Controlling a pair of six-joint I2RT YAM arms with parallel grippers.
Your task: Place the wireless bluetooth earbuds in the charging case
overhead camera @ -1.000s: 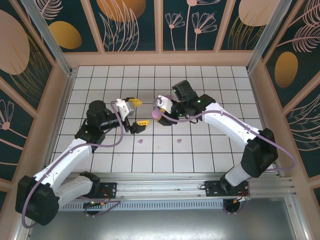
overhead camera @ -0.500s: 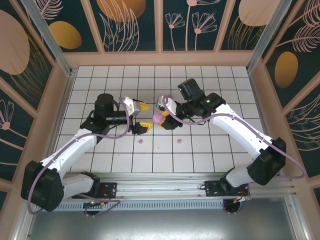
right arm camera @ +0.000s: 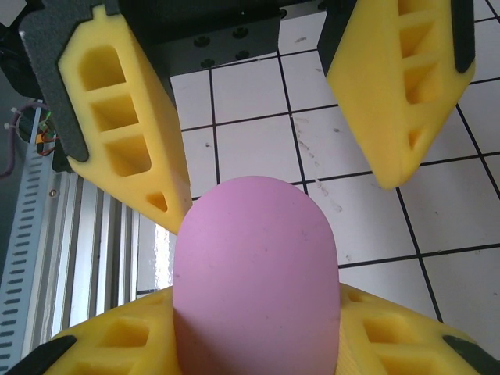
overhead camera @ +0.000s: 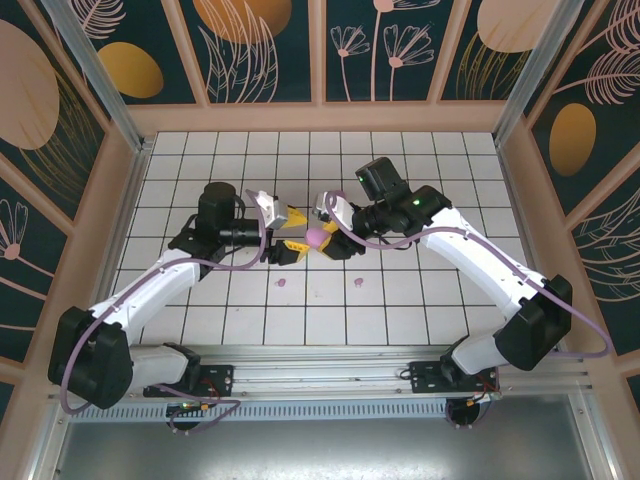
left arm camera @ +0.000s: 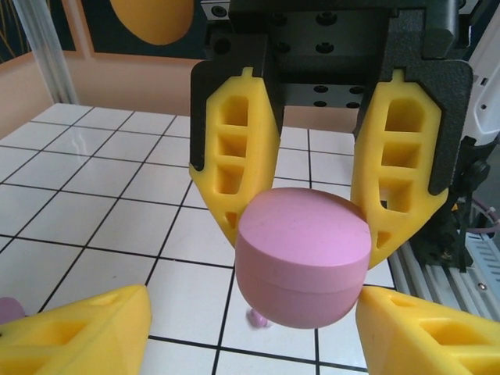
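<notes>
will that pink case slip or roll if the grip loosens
The case looks smooth and rounded, so it could slip in the right gripper. Its domed shape suggests it would roll if dropped. It shows no dent where clamped, so probably rigid.

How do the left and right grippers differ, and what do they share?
The right gripper is shut on the case; the left gripper is open, holding nothing. The right gripper points leftward, the left gripper rightward. Both have yellow fingers and face each other.
</notes>
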